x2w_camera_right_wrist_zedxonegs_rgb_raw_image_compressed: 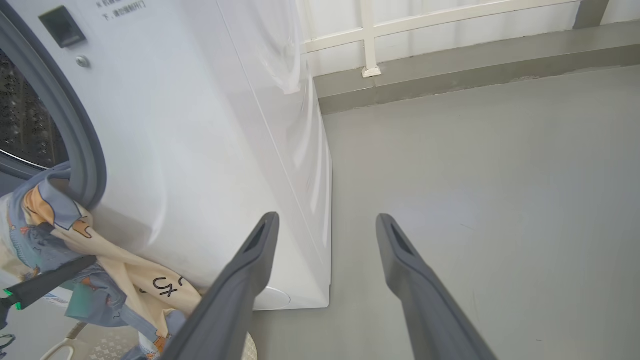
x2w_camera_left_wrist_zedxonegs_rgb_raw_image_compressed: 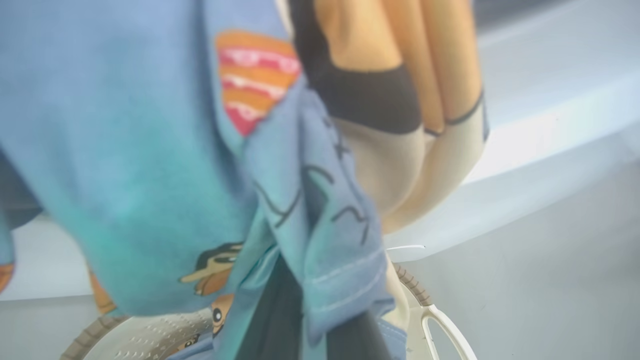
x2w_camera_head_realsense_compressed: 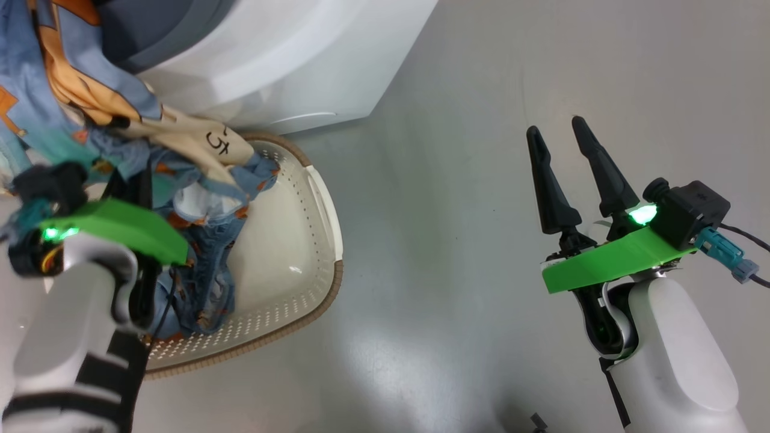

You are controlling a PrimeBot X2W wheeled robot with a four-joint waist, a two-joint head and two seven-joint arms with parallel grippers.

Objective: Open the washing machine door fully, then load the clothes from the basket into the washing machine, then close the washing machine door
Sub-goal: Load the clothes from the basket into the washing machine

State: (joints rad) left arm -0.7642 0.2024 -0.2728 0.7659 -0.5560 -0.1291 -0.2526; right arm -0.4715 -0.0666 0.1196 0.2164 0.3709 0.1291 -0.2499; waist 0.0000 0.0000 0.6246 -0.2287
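At the foot of the washing machine (x2w_camera_head_realsense_compressed: 289, 60), the left pincer (x2w_camera_head_realsense_compressed: 143, 186) pinches the clothes (x2w_camera_head_realsense_compressed: 90, 120) above the basket (x2w_camera_head_realsense_compressed: 289, 240).
Blue printed fabric trails from the machine's grey seal (x2w_camera_right_wrist_zedxonegs_rgb_raw_image_compressed: 75, 140) down into the cream basket standing against the machine's front; the right pincer (x2w_camera_head_realsense_compressed: 555, 125) hangs spread wide over the floor (x2w_camera_head_realsense_compressed: 451, 180), out past the machine's corner.

Open floor (x2w_camera_head_realsense_compressed: 469, 270) lies right of the basket (x2w_camera_head_realsense_compressed: 283, 252); the washing machine (x2w_camera_head_realsense_compressed: 289, 54) blocks ahead.
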